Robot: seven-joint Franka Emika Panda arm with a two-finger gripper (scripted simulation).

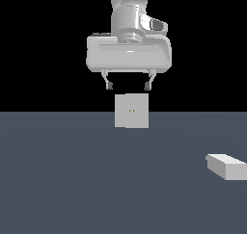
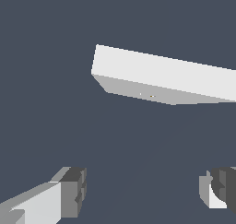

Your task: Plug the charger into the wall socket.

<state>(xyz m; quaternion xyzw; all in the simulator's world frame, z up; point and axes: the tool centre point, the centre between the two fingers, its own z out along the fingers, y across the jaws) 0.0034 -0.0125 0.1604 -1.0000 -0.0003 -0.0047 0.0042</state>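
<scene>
The hand [image 1: 128, 86] hangs above the tabletop [image 1: 72, 180] with its fingers apart, holding nothing. Just under it stands the wall socket [image 1: 131, 110], upright. The charger [image 1: 227, 166] lies flat well apart toward the exterior view's right, its long axis running diagonally.

Light grey charger [image 1: 226, 166], light grey wall socket [image 1: 131, 110] with dark-yellowish holes, slate-blue floor [image 1: 72, 180]

1. The charger [image 1: 226, 166] looks like plain matt light grey plastic — smooth, no texture.
2. The wall socket [image 1: 131, 111] has the same flat, matt grey finish.
3. The gripper [image 1: 128, 86] body appears smooth and slightly glossy, like pale moulded plastic or painted metal — its fingertips [image 1: 110, 86] look darker and dull.
4. The table [image 1: 72, 180] is uniformly matt slate-blue.
</scene>
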